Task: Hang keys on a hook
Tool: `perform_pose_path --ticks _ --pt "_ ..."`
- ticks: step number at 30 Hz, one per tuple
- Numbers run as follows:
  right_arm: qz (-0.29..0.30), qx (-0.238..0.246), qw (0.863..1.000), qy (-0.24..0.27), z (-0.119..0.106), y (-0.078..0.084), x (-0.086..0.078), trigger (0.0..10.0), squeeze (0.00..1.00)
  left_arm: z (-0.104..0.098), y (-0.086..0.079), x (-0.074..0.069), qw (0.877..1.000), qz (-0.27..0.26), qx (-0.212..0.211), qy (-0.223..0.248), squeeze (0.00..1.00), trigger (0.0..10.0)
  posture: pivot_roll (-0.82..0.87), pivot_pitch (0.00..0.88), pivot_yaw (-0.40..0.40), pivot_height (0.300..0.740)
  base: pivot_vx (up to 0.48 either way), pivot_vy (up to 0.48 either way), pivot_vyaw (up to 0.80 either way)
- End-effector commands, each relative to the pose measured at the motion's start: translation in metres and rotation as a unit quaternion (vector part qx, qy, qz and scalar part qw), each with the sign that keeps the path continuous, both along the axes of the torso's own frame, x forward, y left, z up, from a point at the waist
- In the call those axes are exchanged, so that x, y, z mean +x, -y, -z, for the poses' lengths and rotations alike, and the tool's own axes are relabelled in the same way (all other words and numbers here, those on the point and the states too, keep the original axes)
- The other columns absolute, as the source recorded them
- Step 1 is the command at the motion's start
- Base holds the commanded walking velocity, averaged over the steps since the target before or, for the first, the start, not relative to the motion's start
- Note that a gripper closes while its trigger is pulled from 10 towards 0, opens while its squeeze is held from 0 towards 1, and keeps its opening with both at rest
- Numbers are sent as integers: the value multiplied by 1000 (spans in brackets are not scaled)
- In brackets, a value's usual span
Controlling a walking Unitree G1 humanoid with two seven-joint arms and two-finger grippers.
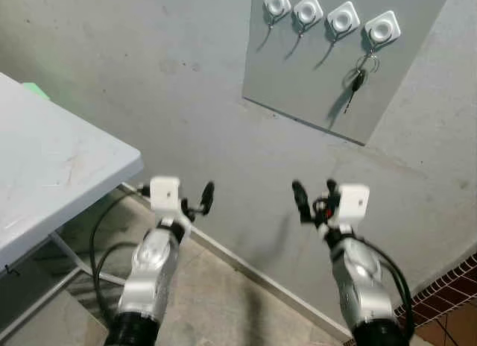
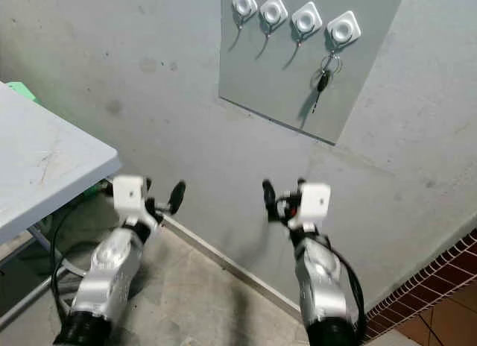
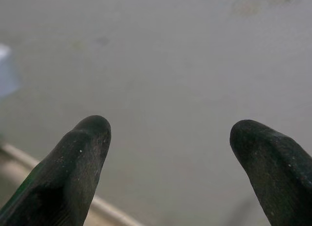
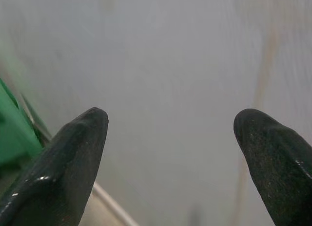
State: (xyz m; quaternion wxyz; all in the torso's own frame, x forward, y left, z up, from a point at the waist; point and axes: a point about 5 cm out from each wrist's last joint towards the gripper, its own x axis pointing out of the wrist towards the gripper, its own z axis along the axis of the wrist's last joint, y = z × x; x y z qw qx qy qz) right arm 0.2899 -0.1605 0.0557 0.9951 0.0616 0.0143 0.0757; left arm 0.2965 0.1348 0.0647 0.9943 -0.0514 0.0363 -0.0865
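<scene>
Keys (image 1: 358, 83) hanging from the last of four white hooks, the hook (image 1: 381, 28) furthest toward the robot's right, on a grey panel (image 1: 313, 77) fixed to a grey wall (image 1: 171, 85). High above both grippers and well apart from them, up and a little to the right of the right gripper (image 1: 311, 198). Three bare hooks (image 1: 307, 12) in the same row, running off to the left of the loaded one. Right gripper raised low in front of the wall, fingers spread wide with nothing between them, seen from its wrist as two black fingertips (image 4: 73, 153) with plain wall in the gap and a green shape (image 4: 14, 133) off to one side. Left gripper (image 1: 197, 200) level with the right one and near it, also spread wide and empty, its fingertips (image 3: 78, 158) set against blank wall. White table (image 1: 52, 167) just to the left of the left gripper, its corner close by. Black cable (image 1: 100, 241) looping under the table beside the left arm. Pale strip (image 1: 246, 271) where wall meets floor, below both grippers. Reddish brick flooring (image 1: 447, 294) in the lower corner, to the right of the right arm.
</scene>
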Motion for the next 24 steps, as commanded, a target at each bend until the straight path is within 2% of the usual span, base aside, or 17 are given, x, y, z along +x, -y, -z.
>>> perform_pose_path --ticks 1,4,6,8,10,13,14,15,16,19,24 --pt "-3 -15 1000 1 3 2 -6 10000 1000 0 -1 -2 1000 -3 13 9 0 10000 3 0 -36 702 0 0 0" --pt "2 -19 1000 -7 11 7 -18 10000 1000 7 -1 -9 999 6 -34 -10 0 10000 0 0 -33 702 0 0 0" --pt "5 -21 1000 -4 11 9 -21 10000 1000 7 -2 -10 1000 -1 -28 -6 0 10000 0 0 -33 702 0 0 0" --pt "18 -22 1000 8 7 12 -26 10000 1000 6 -2 -13 998 2 -60 -16 0 10000 -7 0 -31 702 0 0 0" --pt "22 -21 999 21 3 13 -30 10000 1000 4 -3 -15 999 0 -42 -9 0 10000 -9 0 -30 702 0 0 0" --pt "25 -17 999 35 -4 12 -32 10000 1000 -3 -6 -18 999 4 -44 5 0 10000 -9 0 -30 702 0 0 0" --pt "22 -6 999 46 -9 11 -34 10000 180 -11 -9 -21 998 1 -53 21 0 10000 -8 0 -30 702 0 0 0" --pt "20 -2 999 51 -12 10 -35 10000 180 -14 -11 -21 998 0 -56 26 0 10000 -8 0 -30 702 0 0 0" --pt "20 -4 998 53 -13 10 -35 10000 0 -15 -12 -22 998 -2 -59 31 0 10000 -8 0 -29 702 0 0 0" --pt "18 8 998 64 -20 8 -38 10000 0 -24 -20 -25 996 -19 -77 45 0 10000 -7 0 -31 702 0 0 0" --pt "11 -17 999 47 -17 8 -38 10000 0 -26 -25 -27 995 -23 -81 46 0 10000 2 0 -33 702 0 0 0"
